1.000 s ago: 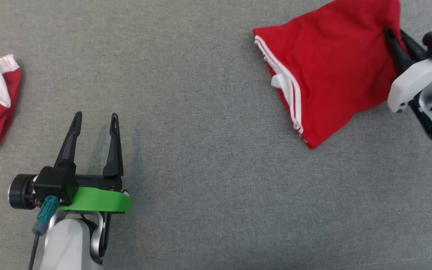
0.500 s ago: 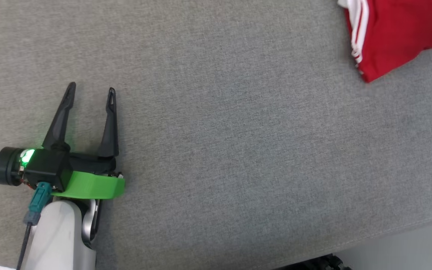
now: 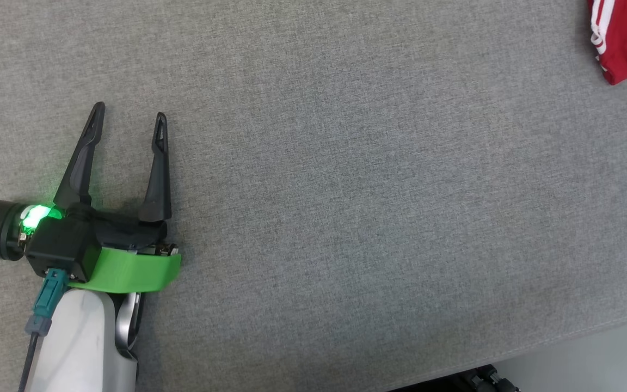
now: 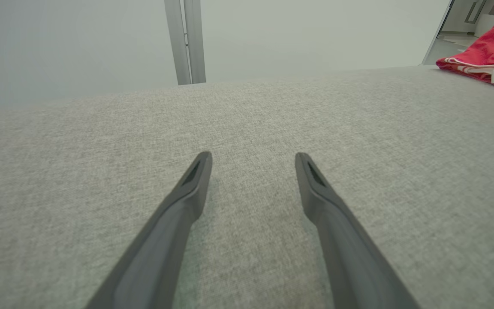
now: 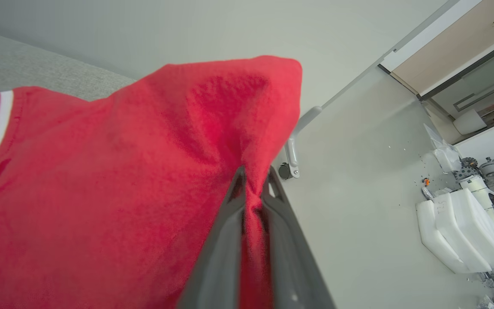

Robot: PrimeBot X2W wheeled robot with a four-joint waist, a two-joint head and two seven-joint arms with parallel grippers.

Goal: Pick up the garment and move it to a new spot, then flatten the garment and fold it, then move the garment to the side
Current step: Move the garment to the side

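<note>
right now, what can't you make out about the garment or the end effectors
- Red garment, head view: cut off by the top right corner, so its fold can't be judged.
- Right end effector, right wrist view: pinched cloth hides its inner pads and how much is gripped.
- Floor clutter, right wrist view: too small to identify.

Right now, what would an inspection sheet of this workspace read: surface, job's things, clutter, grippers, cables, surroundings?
Surface: grey fabric surface, flat.
Job's things: red garment with white stripes, at the head view's top right.
Clutter: nothing seen.
Grippers: left gripper open, holding nothing; right gripper shut on the garment's edge.
Cables: dark cable with teal plug at the left wrist.
Surroundings: pale wall; what look like white foam blocks on the floor.
</note>
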